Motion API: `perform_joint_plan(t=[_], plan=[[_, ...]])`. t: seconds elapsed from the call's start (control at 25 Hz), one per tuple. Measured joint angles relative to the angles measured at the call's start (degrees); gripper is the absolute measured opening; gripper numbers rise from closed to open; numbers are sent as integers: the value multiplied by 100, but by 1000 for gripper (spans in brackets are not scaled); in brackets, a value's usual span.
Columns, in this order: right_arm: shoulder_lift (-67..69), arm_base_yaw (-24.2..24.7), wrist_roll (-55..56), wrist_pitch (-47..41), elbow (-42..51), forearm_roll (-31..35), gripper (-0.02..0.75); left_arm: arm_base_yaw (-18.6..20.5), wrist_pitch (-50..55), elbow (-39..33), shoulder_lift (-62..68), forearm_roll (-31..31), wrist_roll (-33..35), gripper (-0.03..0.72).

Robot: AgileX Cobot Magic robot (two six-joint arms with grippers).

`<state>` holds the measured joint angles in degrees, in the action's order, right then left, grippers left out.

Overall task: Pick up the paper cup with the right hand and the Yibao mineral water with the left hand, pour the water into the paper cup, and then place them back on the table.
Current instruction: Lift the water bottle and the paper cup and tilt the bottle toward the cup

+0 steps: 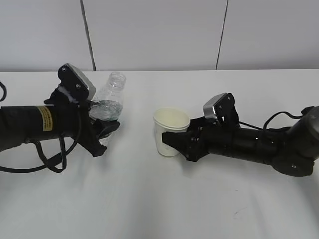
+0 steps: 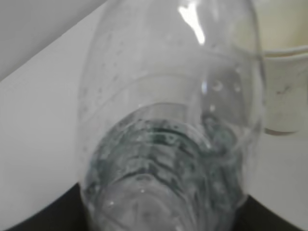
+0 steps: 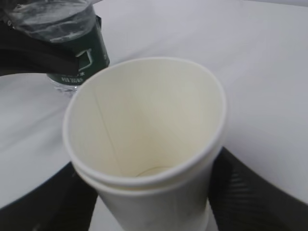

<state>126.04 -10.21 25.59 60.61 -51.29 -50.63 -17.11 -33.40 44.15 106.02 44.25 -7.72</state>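
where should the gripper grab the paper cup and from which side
Grip the paper cup around its side wall below the rolled rim, coming in level from the right, as the right gripper does. It stands upright, open mouth up, and tapers downward, so the rim stops slipping.

Bare bench (image 1: pixel 149 209) is left between the left pincer (image 1: pixel 102 137) and right pincer (image 1: pixel 172 144); only bottle (image 1: pixel 108 102) and cup (image 1: pixel 169 130) are met inside them.

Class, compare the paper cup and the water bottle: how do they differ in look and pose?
The paper cup is opaque cream and short; the Yibao mineral water is clear, ribbed and taller. The cup stands upright; the bottle leans right. Each sits between a gripper's fingers; both tops are open.
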Motion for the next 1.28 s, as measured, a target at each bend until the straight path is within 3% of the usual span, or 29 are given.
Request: perform_joint_plan(t=[0.48,1.28], plan=[[49,-227,626,-470,-734,-649,516,-390,1612,587,-124,402,11,354],[59,-227,749,-703,-867,-712,514,-1046,3984,1446,-285,1202,12,323]])
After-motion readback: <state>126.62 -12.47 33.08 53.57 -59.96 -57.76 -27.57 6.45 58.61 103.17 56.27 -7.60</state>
